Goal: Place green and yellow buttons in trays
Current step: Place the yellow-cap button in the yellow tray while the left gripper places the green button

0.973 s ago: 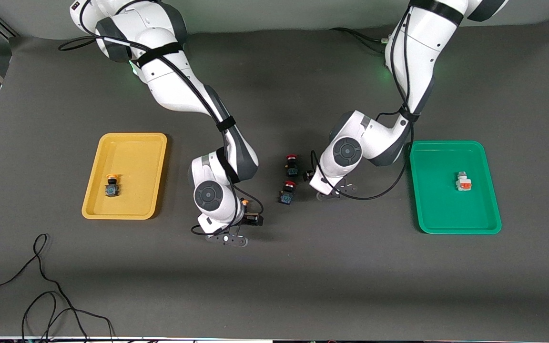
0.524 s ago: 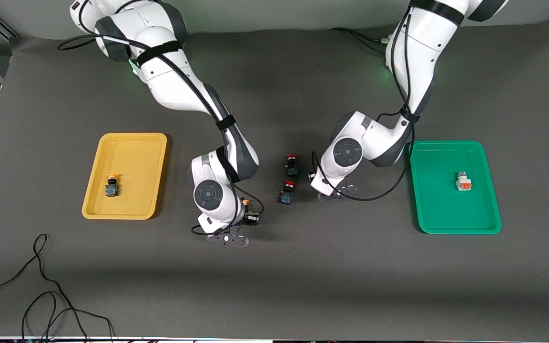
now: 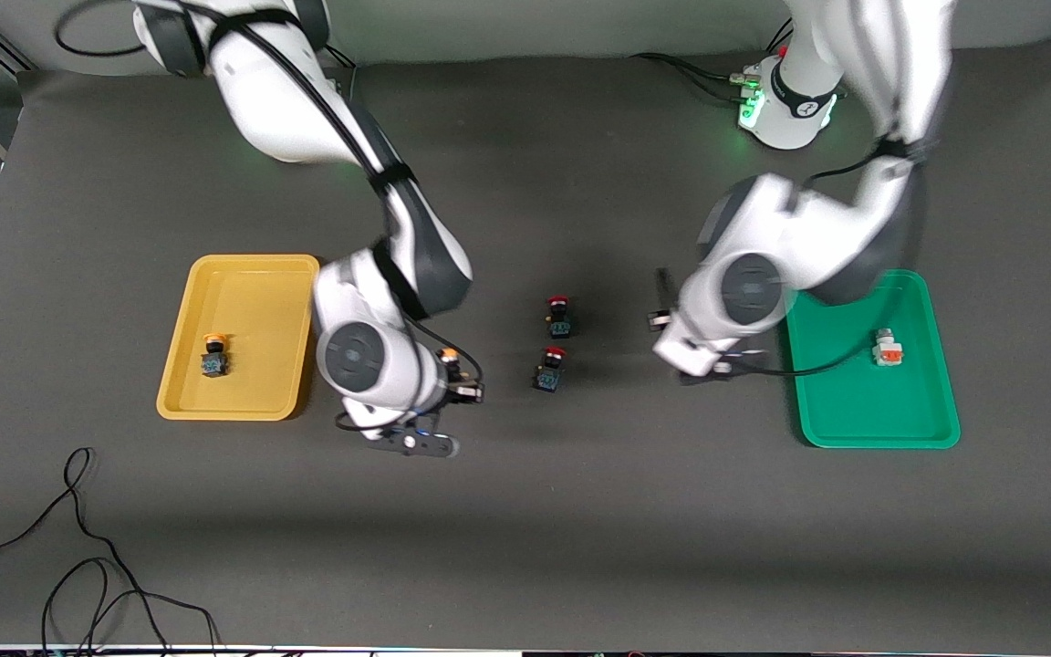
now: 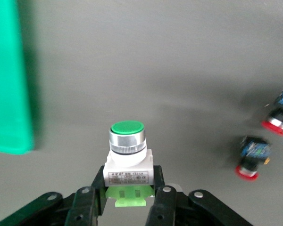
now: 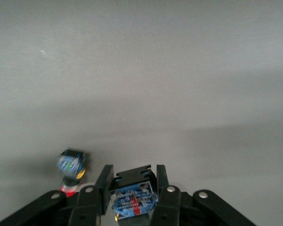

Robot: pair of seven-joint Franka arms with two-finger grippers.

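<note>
Nearby, two red-capped buttons [image 3: 555, 342] between loaded grippers, trays outward.

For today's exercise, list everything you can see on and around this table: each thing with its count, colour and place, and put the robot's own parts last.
Yellow tray: one, yellow, toward the right arm's end of the table.
Green tray: one, green, toward the left arm's end.
Yellow-capped button: one, orange-yellow cap, dark body, in the yellow tray.
White button: one, white body, orange-red face, in the green tray.
Red-capped buttons: two, red caps, dark bodies, mid-table between the trays.
Green-capped button: one, white body, held in the left claw.
Blue-bodied button: one, held in the right claw.
Cable: black, loose on the table, nearer the camera than the yellow tray.
Left claw: shut, beside the green tray.
Right claw: shut, beside the yellow tray.
</note>
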